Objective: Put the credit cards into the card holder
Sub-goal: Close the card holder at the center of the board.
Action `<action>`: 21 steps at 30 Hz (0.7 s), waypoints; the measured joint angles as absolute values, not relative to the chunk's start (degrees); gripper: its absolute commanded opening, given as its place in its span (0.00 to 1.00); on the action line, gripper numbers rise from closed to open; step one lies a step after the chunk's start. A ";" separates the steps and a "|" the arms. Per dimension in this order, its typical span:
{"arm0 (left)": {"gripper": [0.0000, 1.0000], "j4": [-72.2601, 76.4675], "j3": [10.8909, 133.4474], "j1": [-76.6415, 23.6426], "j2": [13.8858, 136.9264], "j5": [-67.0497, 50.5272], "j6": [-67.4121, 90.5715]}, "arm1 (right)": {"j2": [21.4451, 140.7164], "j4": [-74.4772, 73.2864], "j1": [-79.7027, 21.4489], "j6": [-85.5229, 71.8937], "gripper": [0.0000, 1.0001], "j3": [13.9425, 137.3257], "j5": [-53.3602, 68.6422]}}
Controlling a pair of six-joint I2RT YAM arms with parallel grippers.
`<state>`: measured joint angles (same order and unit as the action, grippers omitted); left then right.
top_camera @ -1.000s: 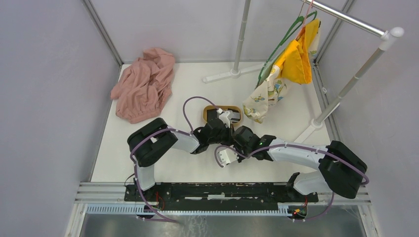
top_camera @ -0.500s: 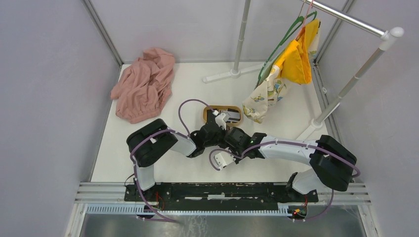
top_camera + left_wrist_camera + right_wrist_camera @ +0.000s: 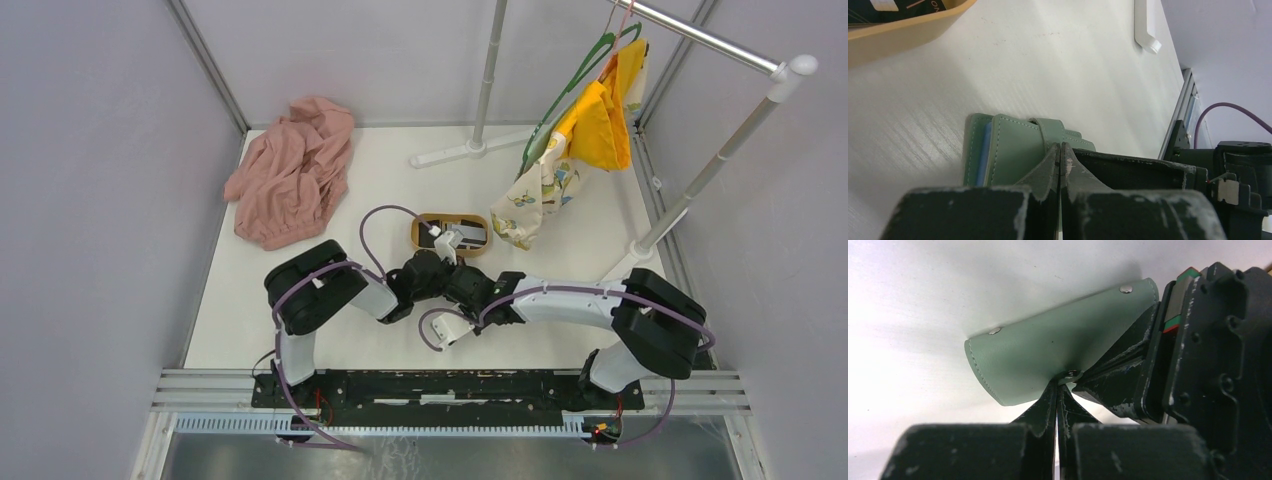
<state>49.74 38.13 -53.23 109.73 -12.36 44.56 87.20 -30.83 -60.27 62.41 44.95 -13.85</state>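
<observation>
Mostly the card holder is out of sight from above, buried under the two wrists where they meet at mid-table, just in front of the oval wooden tray; only the wrist cameras show it. It lies on the white table, folded, grey-green, a strip of pale blue showing at its open edge and the closing tab wrapped over it. The left gripper has its jaws pressed together, tips right at the end of that tab; whether any leather is nipped between them cannot be made out. The right gripper is likewise closed, its tips meeting at a metal snap on the holder's curved outer face, with the left gripper's black body crowding in from the side. The credit cards sit dark in the tray, cut off by the frame edge. Against a second ago, both grippers' tips have hardly moved, but the tray now shows almost whole, and the right arm's elbow has swung inward. The pink garment has not shifted.
</observation>
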 measured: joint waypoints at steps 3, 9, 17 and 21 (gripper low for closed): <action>0.02 51.79 37.36 -53.23 110.24 -12.23 45.65 | 87.42 -31.73 -59.99 61.78 0.15 45.69 -13.19; 0.02 54.50 35.79 -52.84 110.87 -12.51 49.21 | 85.58 -34.61 -57.43 62.85 0.35 46.15 -7.40; 0.02 57.43 33.54 -52.07 110.69 -14.68 49.52 | 79.99 -34.92 -48.03 60.05 0.32 46.15 5.56; 0.02 57.36 33.32 -51.70 110.52 -15.46 49.54 | 76.97 -32.93 -43.68 59.05 0.16 45.28 11.81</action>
